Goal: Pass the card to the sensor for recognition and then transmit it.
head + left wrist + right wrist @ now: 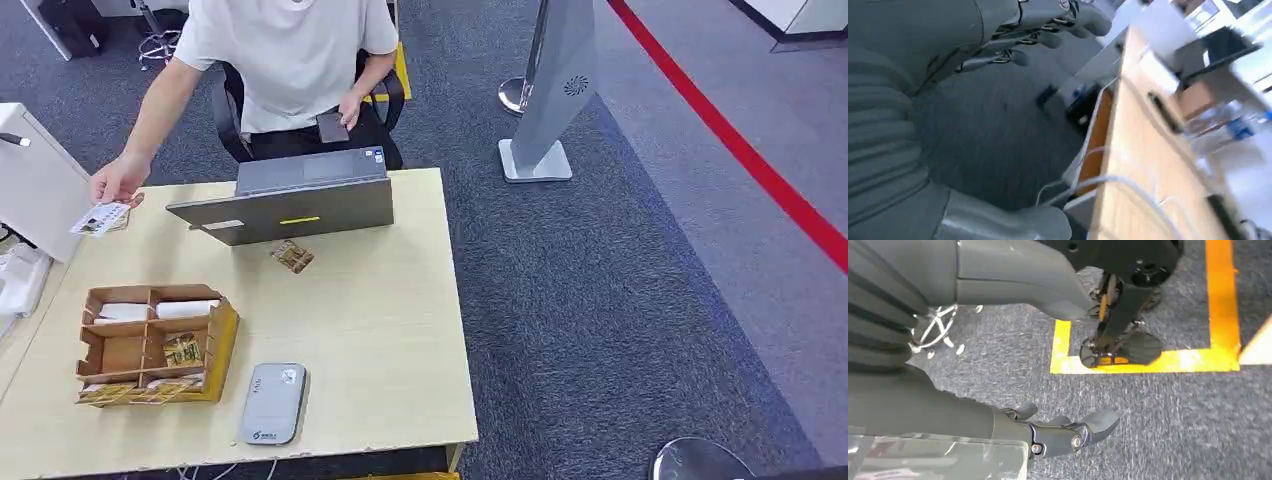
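Overhead, person's hand (118,180) holds card (100,219); left hand (1013,120) empty beside table (1143,165).

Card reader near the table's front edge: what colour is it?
Grey, clearest in the head view: the card reader on the table.

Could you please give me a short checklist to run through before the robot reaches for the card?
1. Card on offer: ok. A person's hand holds the white printed card over the far left corner of the pale wooden table.
2. Left robot hand free: ok, fingers apart, holding nothing, low beside the table edge.
3. Right robot hand free: ok, hanging over the grey carpet, holding nothing.
4. Grey rounded sensor pad unobstructed: ok, nothing lies on it near the front edge.
5. Path from card to sensor: not ok, the brown cardboard divider box sits between them.
6. Sensor powered: cannot tell.
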`<act>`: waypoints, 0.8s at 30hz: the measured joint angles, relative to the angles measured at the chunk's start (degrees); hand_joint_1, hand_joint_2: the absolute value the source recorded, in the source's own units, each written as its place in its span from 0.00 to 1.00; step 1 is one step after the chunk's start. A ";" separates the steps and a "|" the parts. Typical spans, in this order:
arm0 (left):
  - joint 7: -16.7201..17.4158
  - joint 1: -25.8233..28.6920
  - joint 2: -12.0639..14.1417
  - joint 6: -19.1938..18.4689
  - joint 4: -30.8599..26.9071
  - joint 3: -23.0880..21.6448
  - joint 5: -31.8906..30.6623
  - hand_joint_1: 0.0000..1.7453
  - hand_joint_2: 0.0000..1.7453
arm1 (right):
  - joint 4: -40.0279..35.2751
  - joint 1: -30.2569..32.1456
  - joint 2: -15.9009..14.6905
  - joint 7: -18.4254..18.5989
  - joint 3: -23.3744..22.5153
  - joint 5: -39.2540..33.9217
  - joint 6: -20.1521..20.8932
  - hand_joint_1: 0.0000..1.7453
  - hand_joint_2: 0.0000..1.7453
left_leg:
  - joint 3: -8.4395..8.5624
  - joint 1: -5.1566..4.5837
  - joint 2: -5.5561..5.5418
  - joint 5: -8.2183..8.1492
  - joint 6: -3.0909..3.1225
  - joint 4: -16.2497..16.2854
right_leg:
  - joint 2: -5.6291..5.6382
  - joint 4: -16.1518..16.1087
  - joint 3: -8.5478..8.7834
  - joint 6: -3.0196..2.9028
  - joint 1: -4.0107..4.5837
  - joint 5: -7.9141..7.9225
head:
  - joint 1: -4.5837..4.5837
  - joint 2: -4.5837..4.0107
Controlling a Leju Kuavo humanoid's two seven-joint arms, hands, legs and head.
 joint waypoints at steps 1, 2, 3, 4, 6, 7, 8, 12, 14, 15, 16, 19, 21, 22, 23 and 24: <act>-0.04 0.78 -0.15 2.07 -2.06 -1.51 -0.42 0.00 1.00 | 0.04 -0.07 0.04 0.28 0.00 -0.09 -0.02 0.00 1.00 | 0.00 0.00 -0.12 0.00 0.00 0.00 | -0.12 0.00 -0.01 0.04 0.00 -0.04 | -0.04 0.00; -0.04 1.69 -0.97 4.98 -5.75 -3.94 -1.55 0.00 1.00 | 0.04 -0.18 0.09 0.63 0.04 -0.09 -0.19 0.00 1.00 | 0.01 0.01 -0.14 0.00 0.00 0.01 | -0.13 -0.01 0.02 0.08 0.01 -0.08 | 0.02 0.00; -0.09 2.68 -1.89 7.37 -8.88 -5.93 -2.67 0.00 1.00 | 0.04 -0.31 0.09 0.87 0.15 -0.09 -0.33 0.00 1.00 | 0.02 0.00 -0.14 0.00 0.01 0.02 | -0.13 -0.01 0.03 0.08 0.00 -0.07 | -0.02 0.00; -0.09 3.84 -2.85 9.95 -12.14 -8.16 -4.03 0.00 1.00 | 0.04 -0.42 0.11 1.14 0.33 -0.04 -0.44 0.00 1.00 | 0.03 -0.01 -0.12 0.00 0.01 0.04 | -0.12 -0.01 0.01 0.09 -0.02 -0.06 | -0.02 0.00; -0.22 6.22 -4.74 19.03 -21.09 -16.10 -9.17 0.00 1.00 | 0.04 -0.47 0.22 1.51 0.81 0.22 -0.59 0.00 1.00 | 0.00 -0.02 -0.14 0.01 0.03 0.10 | -0.13 -0.02 0.03 0.14 -0.03 -0.02 | 0.02 0.00; -0.22 6.79 -4.81 22.68 -24.00 -19.73 -11.12 0.00 1.00 | 0.04 -0.57 0.28 1.57 1.11 0.35 -0.61 0.00 1.00 | -0.02 -0.05 -0.19 0.04 0.07 0.11 | -0.15 -0.02 0.05 0.17 -0.05 0.00 | 0.02 0.00; -0.22 6.98 -4.76 25.07 -26.06 -22.45 -12.55 0.00 1.00 | 0.04 -0.73 0.31 1.57 1.33 0.57 -0.63 0.00 1.00 | -0.02 -0.06 -0.22 0.04 0.07 0.11 | -0.19 -0.02 0.15 0.17 -0.06 0.00 | 0.00 0.00; -0.22 6.82 -4.55 27.81 -30.55 -28.24 -16.67 0.00 1.00 | 0.02 -1.03 0.35 1.66 1.83 1.09 -0.70 0.00 1.00 | 0.03 -0.06 -0.21 0.04 0.07 0.12 | -0.17 -0.02 0.16 0.17 -0.06 0.05 | -0.02 0.00; -0.22 6.82 -4.55 27.81 -30.55 -28.24 -16.67 0.00 1.00 | 0.02 -1.03 0.35 1.66 1.83 1.09 -0.70 0.00 1.00 | 0.03 -0.06 -0.21 0.04 0.07 0.12 | -0.17 -0.02 0.16 0.17 -0.06 0.05 | -0.02 0.00; -0.22 6.82 -4.55 27.81 -30.55 -28.24 -16.67 0.00 1.00 | 0.02 -1.03 0.35 1.66 1.83 1.09 -0.70 0.00 1.00 | 0.03 -0.06 -0.21 0.04 0.07 0.12 | -0.17 -0.02 0.16 0.17 -0.06 0.05 | -0.02 0.00; -0.22 6.82 -4.55 27.81 -30.55 -28.24 -16.67 0.00 1.00 | 0.02 -1.03 0.35 1.66 1.83 1.09 -0.70 0.00 1.00 | 0.03 -0.06 -0.21 0.04 0.07 0.12 | -0.17 -0.02 0.16 0.17 -0.06 0.05 | -0.02 0.00; -0.22 6.68 -4.46 27.92 -31.15 -29.07 -17.43 0.00 1.00 | 0.02 -1.05 0.35 1.72 1.94 1.12 -0.70 0.00 1.00 | 0.03 -0.06 -0.21 0.04 0.07 0.12 | -0.17 -0.02 0.16 0.16 -0.06 0.06 | -0.04 0.00; -0.22 6.00 -4.02 28.05 -32.87 -31.93 -20.07 0.00 1.00 | 0.02 -1.16 0.35 2.01 2.36 1.11 -0.76 0.00 1.00 | 0.02 -0.05 -0.22 0.07 0.08 0.12 | -0.18 -0.02 0.17 0.15 -0.04 0.07 | 0.00 0.00; -0.22 5.19 -3.52 28.10 -33.89 -34.30 -22.42 0.00 1.00 | 0.02 -1.28 0.35 2.29 2.73 1.11 -0.79 0.00 1.00 | 0.03 -0.05 -0.22 0.08 0.06 0.11 | -0.18 -0.02 0.16 0.12 -0.03 0.09 | -0.02 0.00; -0.20 3.56 -2.80 28.12 -34.15 -36.76 -25.38 0.00 1.00 | 0.02 -1.37 0.35 2.69 3.13 1.20 -0.81 0.00 1.00 | 0.03 -0.04 -0.20 0.09 0.05 0.11 | -0.16 -0.01 0.16 0.12 0.00 0.09 | -0.02 0.00; -0.13 2.64 -2.32 28.18 -34.35 -38.39 -27.01 0.00 1.00 | 0.02 -1.41 0.35 2.75 3.52 1.22 -0.85 0.00 1.00 | 0.01 -0.01 -0.20 0.10 0.03 0.11 | -0.16 0.00 0.12 0.10 0.00 0.07 | -0.02 0.00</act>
